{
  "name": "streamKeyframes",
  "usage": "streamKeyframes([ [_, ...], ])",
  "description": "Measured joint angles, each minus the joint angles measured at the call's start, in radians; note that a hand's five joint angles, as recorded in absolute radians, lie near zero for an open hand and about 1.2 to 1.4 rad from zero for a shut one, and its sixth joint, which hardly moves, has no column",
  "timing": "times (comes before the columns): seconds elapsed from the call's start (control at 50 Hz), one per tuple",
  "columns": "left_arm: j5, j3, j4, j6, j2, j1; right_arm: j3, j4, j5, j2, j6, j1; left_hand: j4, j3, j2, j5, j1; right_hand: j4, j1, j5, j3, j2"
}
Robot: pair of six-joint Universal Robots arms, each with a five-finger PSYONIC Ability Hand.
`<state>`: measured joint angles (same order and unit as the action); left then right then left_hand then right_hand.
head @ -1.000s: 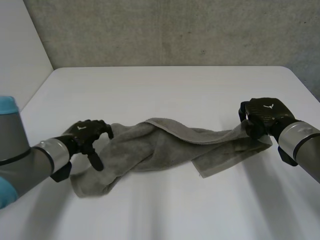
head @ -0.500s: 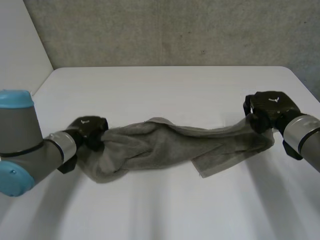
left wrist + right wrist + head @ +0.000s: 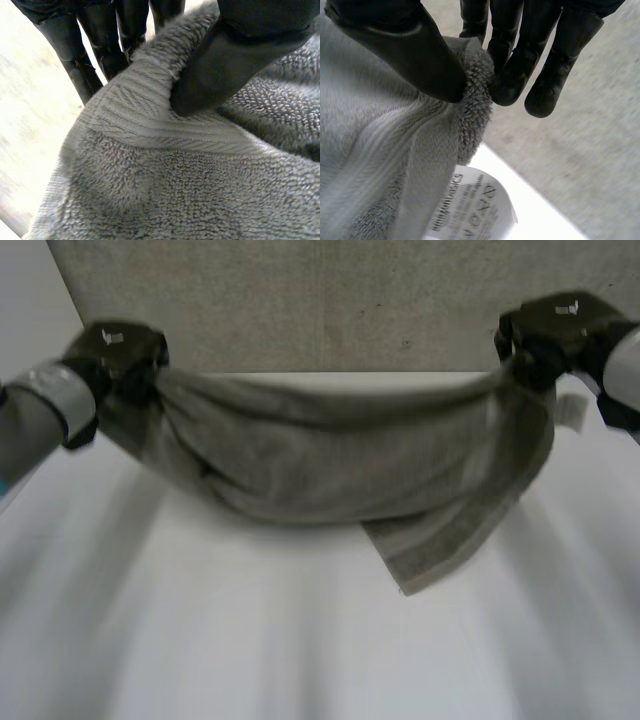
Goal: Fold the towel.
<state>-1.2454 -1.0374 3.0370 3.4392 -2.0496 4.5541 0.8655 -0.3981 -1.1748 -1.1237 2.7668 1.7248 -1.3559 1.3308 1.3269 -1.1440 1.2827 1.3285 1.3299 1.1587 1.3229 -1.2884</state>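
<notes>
Left hand pinches one end of your towel, raised | right hand pinches the other end | towel sags between them over the table | you see its white label near the right thumb

Mid grey across the towel, plain, with a fuzzy looped pile. Along its border band, woven in the same grey, flat ribs and fine slanted lines like herringbone. Matt black on the left hand and the right hand, each with a small pale mark on its back. Silvery grey on the left arm. White on the table. White again on the towel's label, printed with dark lettering. Mottled grey on the wall, flecked with darker specks.
</notes>
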Motion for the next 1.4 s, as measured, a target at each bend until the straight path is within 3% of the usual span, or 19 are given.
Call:
streamKeyframes([
  [0.16, -0.013, 0.5, 0.002, 0.111, -0.246, 0.012, -0.495, 0.042, -0.121, 0.251, 0.004, 0.054, -0.002, 0.011, 0.014, 0.0, 0.0, 0.0, 0.0, 0.0, 0.001, 0.0],
  [0.22, -0.045, 0.659, 0.059, 0.049, -0.248, -0.028, -0.609, 0.145, -0.184, 0.255, 0.051, 0.083, -0.004, 0.014, 0.018, 0.0, 0.0, 0.007, 0.0, 0.0, 0.005, 0.0],
  [0.28, -0.072, 0.711, 0.112, -0.036, -0.214, -0.068, -0.592, 0.228, -0.206, 0.212, 0.095, 0.101, -0.004, 0.014, 0.019, -0.002, 0.001, 0.009, 0.002, 0.006, 0.005, 0.0],
  [0.38, -0.085, 0.504, 0.177, -0.152, -0.12, -0.098, -0.29, 0.37, -0.15, 0.06, 0.155, 0.117, -0.004, 0.014, 0.019, -0.009, 0.001, 0.009, 0.004, 0.009, 0.005, 0.0],
  [0.56, -0.053, -0.093, 0.298, -0.216, 0.024, -0.084, 0.246, 0.444, -0.044, -0.111, 0.159, 0.105, -0.004, 0.014, 0.019, -0.009, 0.001, 0.009, 0.004, 0.009, 0.005, 0.0],
  [0.66, -0.013, -0.384, 0.442, -0.079, 0.03, -0.03, 0.474, 0.459, -0.024, -0.131, 0.129, 0.096, -0.005, 0.014, 0.019, -0.009, 0.001, 0.009, 0.004, 0.009, 0.005, 0.0],
  [0.78, 0.008, -0.542, 0.533, 0.054, -0.025, 0.014, 0.69, 0.53, -0.011, -0.129, 0.073, 0.075, -0.005, 0.014, 0.019, -0.009, 0.001, 0.009, 0.004, 0.01, 0.005, 0.0],
  [1.04, 0.005, -0.57, 0.533, 0.071, -0.106, 0.016, 0.804, 0.635, -0.032, -0.125, 0.052, 0.011, 0.042, -0.014, -0.012, 0.0, 0.0, 0.009, 0.004, 0.009, 0.005, 0.0],
  [1.08, 0.004, -0.568, 0.533, 0.071, -0.114, 0.016, 0.798, 0.635, -0.038, -0.126, 0.054, 0.003, 0.127, -0.099, -0.097, 0.08, -0.049, 0.009, 0.004, 0.009, 0.005, 0.0],
  [1.16, 0.001, -0.563, 0.532, 0.071, -0.132, 0.015, 0.786, 0.632, -0.061, -0.123, 0.056, -0.016, 0.434, -0.404, -0.406, 0.403, -0.362, 0.009, 0.004, 0.009, 0.005, 0.0],
  [1.24, -0.002, -0.559, 0.528, 0.072, -0.142, 0.016, 0.779, 0.631, -0.078, -0.115, 0.057, -0.031, 0.485, -0.457, -0.457, 0.461, -0.415, 0.009, 0.004, 0.009, 0.005, 0.0],
  [1.36, -0.005, -0.557, 0.525, 0.078, -0.144, 0.017, 0.766, 0.628, -0.102, -0.099, 0.056, -0.044, 0.487, -0.456, -0.453, 0.455, -0.408, 0.009, 0.004, 0.009, 0.005, 0.0],
  [1.4, -0.005, -0.558, 0.523, 0.085, -0.143, 0.017, 0.763, 0.627, -0.108, -0.097, 0.055, -0.045, 0.352, -0.328, -0.304, 0.322, -0.265, 0.009, 0.004, 0.009, 0.005, 0.0],
])
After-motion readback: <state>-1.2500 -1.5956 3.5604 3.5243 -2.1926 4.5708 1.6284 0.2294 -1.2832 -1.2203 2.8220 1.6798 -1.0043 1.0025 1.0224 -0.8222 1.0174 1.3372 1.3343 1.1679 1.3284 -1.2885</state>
